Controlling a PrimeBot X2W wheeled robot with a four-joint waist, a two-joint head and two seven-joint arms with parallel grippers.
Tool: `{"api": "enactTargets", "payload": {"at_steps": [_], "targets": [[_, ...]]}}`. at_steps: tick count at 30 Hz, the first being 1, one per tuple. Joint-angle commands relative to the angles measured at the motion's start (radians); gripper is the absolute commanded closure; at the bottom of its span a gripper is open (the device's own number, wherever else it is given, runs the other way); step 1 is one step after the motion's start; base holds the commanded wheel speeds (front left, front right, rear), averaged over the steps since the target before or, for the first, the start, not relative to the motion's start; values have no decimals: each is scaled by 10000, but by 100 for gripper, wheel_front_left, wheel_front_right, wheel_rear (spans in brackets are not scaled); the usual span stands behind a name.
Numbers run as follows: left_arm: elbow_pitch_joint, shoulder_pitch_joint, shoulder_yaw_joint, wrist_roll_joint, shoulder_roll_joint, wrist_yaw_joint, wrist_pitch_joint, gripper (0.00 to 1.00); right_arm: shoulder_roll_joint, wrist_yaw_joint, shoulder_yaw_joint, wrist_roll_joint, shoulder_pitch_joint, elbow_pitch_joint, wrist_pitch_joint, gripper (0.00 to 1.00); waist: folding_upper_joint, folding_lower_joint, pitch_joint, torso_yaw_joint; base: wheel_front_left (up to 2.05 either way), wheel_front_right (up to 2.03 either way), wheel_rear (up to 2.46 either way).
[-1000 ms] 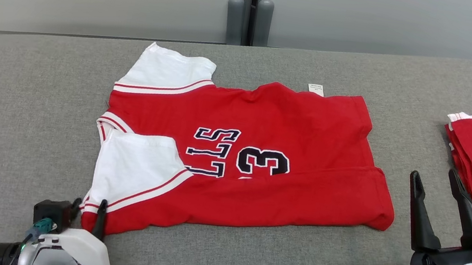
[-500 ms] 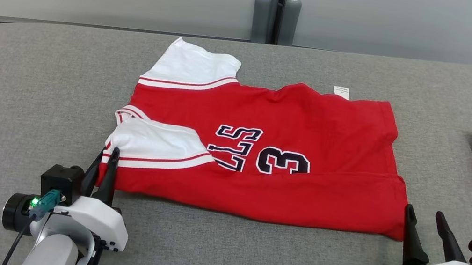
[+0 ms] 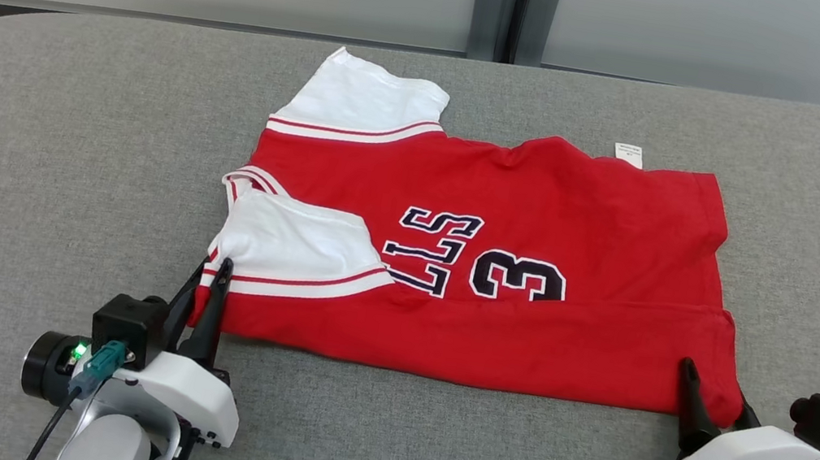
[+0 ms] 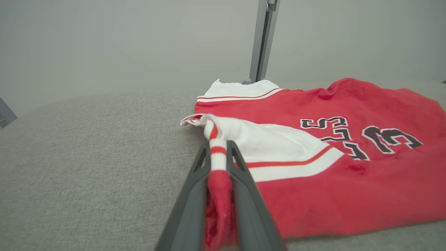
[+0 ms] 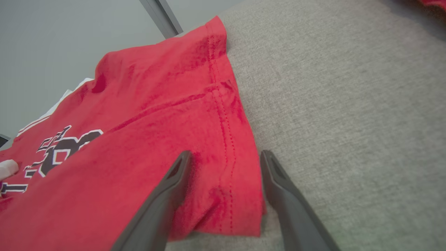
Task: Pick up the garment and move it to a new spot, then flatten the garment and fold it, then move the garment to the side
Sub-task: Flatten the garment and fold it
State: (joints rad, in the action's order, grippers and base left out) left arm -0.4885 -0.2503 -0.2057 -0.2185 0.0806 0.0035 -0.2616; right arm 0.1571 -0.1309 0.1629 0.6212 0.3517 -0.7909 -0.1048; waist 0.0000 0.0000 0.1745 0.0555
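Now the left pincer [image 3: 212,266] clamps the sleeve-side corner of the red jersey [image 3: 546,202] spread on the grey worktop [image 3: 58,166], while the right pincer [image 3: 714,387], wide open, straddles the hem corner and should bite both layers before both lift evenly.

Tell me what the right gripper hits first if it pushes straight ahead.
The right gripper would meet the red jersey first: its hem corner lies between the open fingers, so probably almost at once.

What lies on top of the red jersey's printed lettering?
A white sleeve, folded across the jersey, covers part of the lettering; the covered letters cannot be read.
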Motion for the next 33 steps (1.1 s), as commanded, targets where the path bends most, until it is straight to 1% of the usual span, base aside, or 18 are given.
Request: {"api": "enactTargets", "payload": {"at_steps": [1,2,4,10,16,20,24,25,26,30,33], "targets": [[7,22,-4,70,30,-46,-39,100,-50,5,163,143,-85,-188,191,0,0,0,2,7,0,0,0],[-18,21,-21,79,27,-63,-39,100,-56,3,330,214,-51,-219,242,53,0,0,8,5,0,0,0],[-74,8,-33,98,26,-74,-39,100,24,3,651,291,-6,-190,147,100,0,0,5,-8,0,0,0],[-375,55,-72,74,36,-145,-40,100,712,5,1235,262,99,-180,-394,100,0,0,-181,-93,0,0,0],[-598,302,-171,13,119,-283,-40,100,1478,6,1688,520,-46,158,-275,100,0,0,-503,-163,0,0,0],[-563,635,-388,135,202,-360,-16,100,2039,6,1995,850,-343,770,211,100,0,0,-698,-163,0,0,0],[-341,1045,-598,200,313,-424,149,100,2663,6,2195,1307,-878,1530,1026,100,0,0,-840,-164,0,0,0],[-248,1175,-632,223,363,-423,210,100,2776,6,2214,1450,-1034,1738,1254,100,0,0,-870,-158,0,0,0],[-248,1175,-632,223,363,-423,210,100,2776,6,2214,1450,-1034,1738,1254,100,0,0,-870,-158,0,0,0],[198,1722,-745,217,592,-434,444,100,3218,8,2148,1955,-1744,2720,2016,100,0,0,-953,-183,0,0,0],[595,2059,-796,183,713,-396,679,100,3461,12,2040,2070,-2249,3341,2436,100,0,0,-972,-237,0,0,0]]}}
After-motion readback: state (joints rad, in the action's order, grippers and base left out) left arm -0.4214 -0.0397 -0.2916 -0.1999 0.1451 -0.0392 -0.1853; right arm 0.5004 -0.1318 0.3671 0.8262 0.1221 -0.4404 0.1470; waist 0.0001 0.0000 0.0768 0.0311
